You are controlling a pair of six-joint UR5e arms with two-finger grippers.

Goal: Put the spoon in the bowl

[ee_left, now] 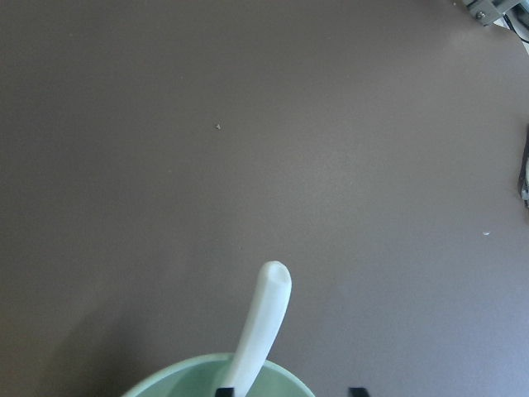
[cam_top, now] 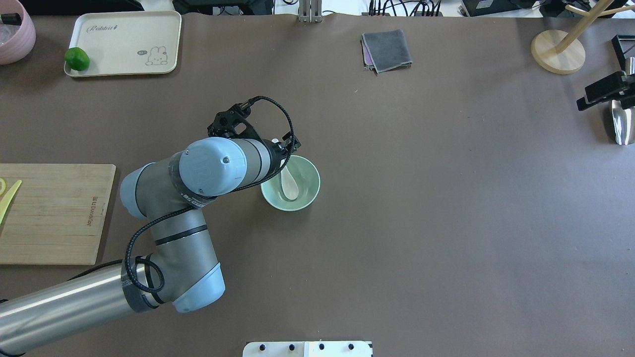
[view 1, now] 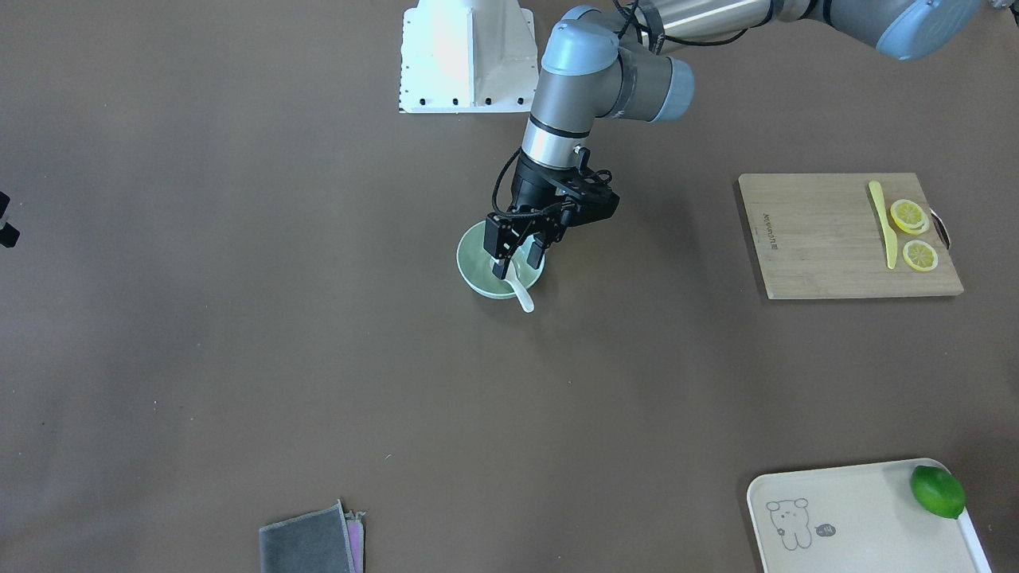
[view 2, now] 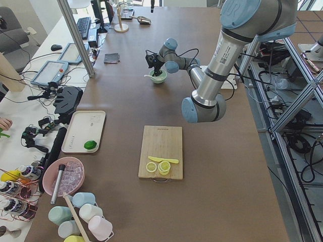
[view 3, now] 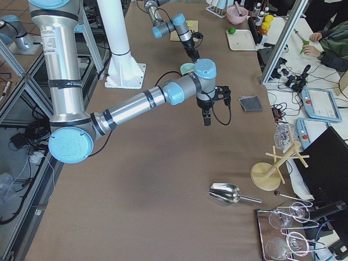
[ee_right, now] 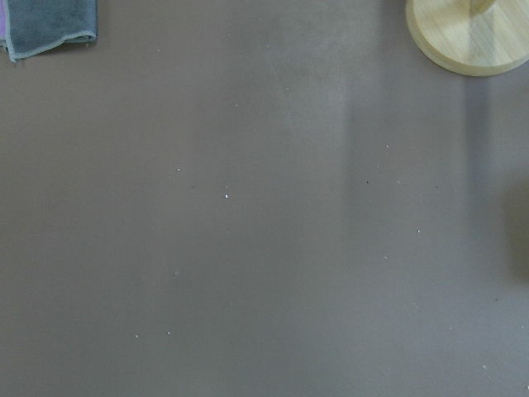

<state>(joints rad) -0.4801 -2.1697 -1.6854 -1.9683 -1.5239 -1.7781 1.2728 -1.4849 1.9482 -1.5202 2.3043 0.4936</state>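
The pale mint-green bowl [view 1: 478,267] stands near the middle of the table; it also shows in the overhead view [cam_top: 305,183] and at the bottom of the left wrist view [ee_left: 190,380]. The white spoon [view 1: 523,297] lies with its scoop inside the bowl [cam_top: 289,184] and its handle [ee_left: 266,314] leaning out over the rim. My left gripper [view 1: 517,259] hangs just over the bowl, open, with its fingers either side of the handle and one finger close beside it. My right gripper [view 3: 206,118] hovers high at the table's far right; it is open.
A wooden cutting board [view 1: 828,239] holds a yellow knife [view 1: 882,223] and lemon slices [view 1: 908,215]. A cream tray [view 1: 860,525] holds a lime [view 1: 938,491]. A folded grey cloth [view 1: 310,545], a mug-tree base [cam_top: 558,52] and a metal scoop [cam_top: 620,124] lie farther off.
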